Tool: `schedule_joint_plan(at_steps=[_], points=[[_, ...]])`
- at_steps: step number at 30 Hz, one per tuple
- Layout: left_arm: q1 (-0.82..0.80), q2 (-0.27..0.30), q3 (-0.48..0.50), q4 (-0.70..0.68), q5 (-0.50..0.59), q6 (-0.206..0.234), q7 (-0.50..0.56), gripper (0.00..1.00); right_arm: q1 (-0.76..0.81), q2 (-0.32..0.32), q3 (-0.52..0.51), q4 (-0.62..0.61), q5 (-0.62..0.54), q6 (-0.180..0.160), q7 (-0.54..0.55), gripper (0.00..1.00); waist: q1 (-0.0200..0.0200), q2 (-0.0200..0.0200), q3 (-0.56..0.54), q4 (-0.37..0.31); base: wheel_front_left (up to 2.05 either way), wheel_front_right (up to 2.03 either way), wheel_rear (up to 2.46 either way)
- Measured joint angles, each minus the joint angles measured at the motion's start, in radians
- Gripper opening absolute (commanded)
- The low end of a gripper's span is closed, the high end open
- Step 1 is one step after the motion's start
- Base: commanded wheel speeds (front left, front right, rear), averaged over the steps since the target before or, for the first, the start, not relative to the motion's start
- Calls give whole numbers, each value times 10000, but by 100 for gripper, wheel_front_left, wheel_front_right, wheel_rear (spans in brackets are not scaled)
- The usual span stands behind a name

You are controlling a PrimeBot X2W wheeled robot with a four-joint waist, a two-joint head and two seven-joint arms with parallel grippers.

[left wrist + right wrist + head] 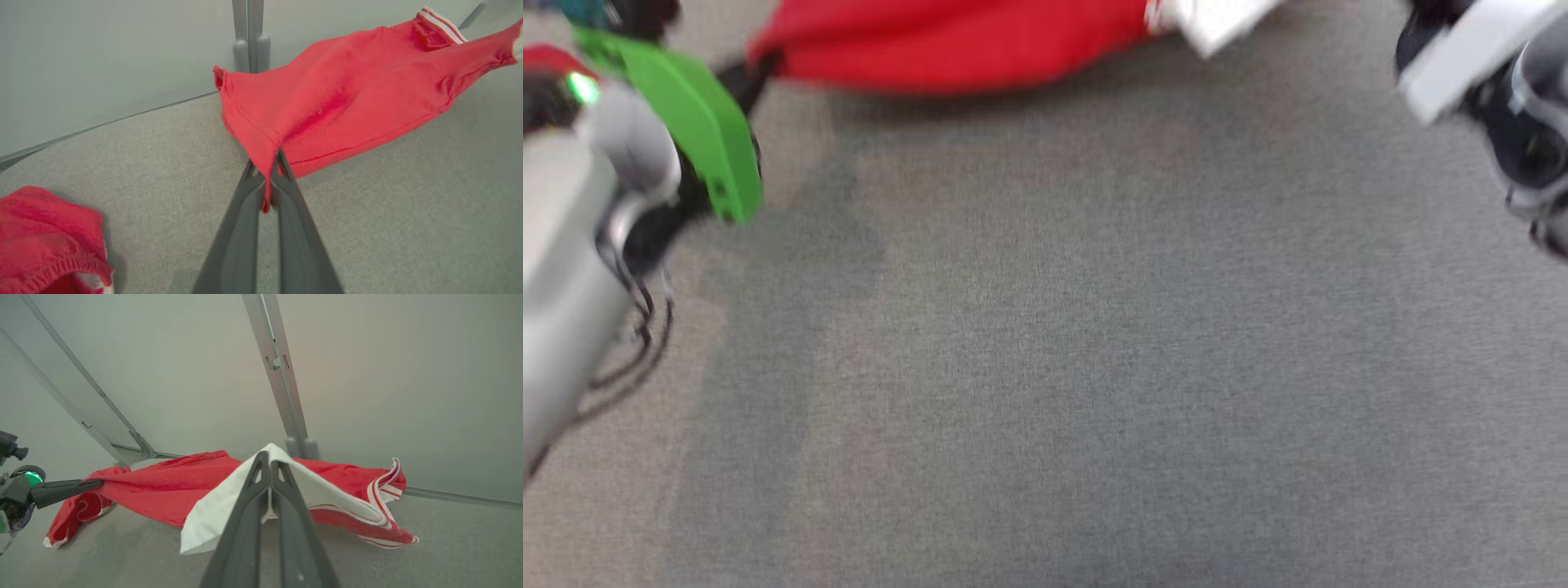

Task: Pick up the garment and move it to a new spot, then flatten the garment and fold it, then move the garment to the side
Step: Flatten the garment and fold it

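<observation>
The red garment (pixel 947 41) with white, red-striped trim is stretched between my two grippers, just above the grey cloth surface (pixel 1094 367). My left gripper (pixel 267 163) is shut on a corner of its red hem, and the garment (pixel 347 94) runs away to the upper right. My right gripper (pixel 269 457) is shut on a white part (pixel 212 514) of the garment (pixel 163 486). The right wrist view also takes in the left gripper (pixel 96 483) pinching the red edge. A loose red fold with a gathered edge (pixel 45 237) lies on the surface at the lower left.
Pale walls stand close behind the garment, and a grey metal post (pixel 282 396) rises at the back, seen again as the post (pixel 250 36) in the left wrist view. The head view is blurred. My left arm's green cover (pixel 698 122) and right wrist (pixel 1503 106) flank the surface.
</observation>
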Motion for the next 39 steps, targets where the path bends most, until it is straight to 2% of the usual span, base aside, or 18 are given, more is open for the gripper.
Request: schedule_joint_plan(at_steps=[5, 8, 14, 17, 25, 27, 31, 35, 39], points=[[1859, 562, -403, -1012, -1032, 0, 813, 0, 1729, -717, 1279, -851, 629, 0, 1336, 0, 0, 0, -1188, -66, 0, 0, 0], [2734, 867, -566, -1565, -1398, 109, 1057, 0, 2443, -1229, 1628, -1346, 961, 0, 1801, 0, -1, 0, -1840, -97, 0, 0, 0], [4339, 1425, -938, -3032, -2050, 800, 1570, 0, 3825, -2150, 2038, -2326, 1237, 0, 2798, 0, -1, 0, -2950, -147, 0, 0, 0], [4992, 1808, -1156, -3973, -2155, 1285, 1733, 0, 4527, -2748, 2150, -2849, 1085, 0, 3340, 0, 0, 0, -3392, -163, 0, 0, 0], [6413, 2953, -1544, -6341, -2671, 2320, 2082, 0, 6271, -3996, 2255, -4270, 1185, 0, 4289, 0, -1, 1, -3933, -225, 0, 0, 0], [6565, 3244, -1561, -6773, -2788, 2545, 2203, 0, 6471, -4203, 2255, -4658, 1239, 0, 4330, 0, -1, 0, -3945, -255, 0, 0, 0], [6584, 3708, -1570, -7365, -3043, 2721, 2675, 0, 6524, -4410, 2036, -5179, 1248, 0, 4334, 0, -1, 0, -3848, -293, 0, 0, 0], [6354, 4019, -1482, -7735, -3313, 2713, 3367, 0, 6346, -4451, 1802, -5315, 1250, 0, 4704, 0, -1, 0, -3580, -313, 0, 0, 0], [5611, 4149, -1331, -7664, -3580, 2495, 4305, 0, 5814, -4289, 1429, -5277, 1670, 0, 5264, 0, 0, 0, -3188, -285, 0, 0, 0]])
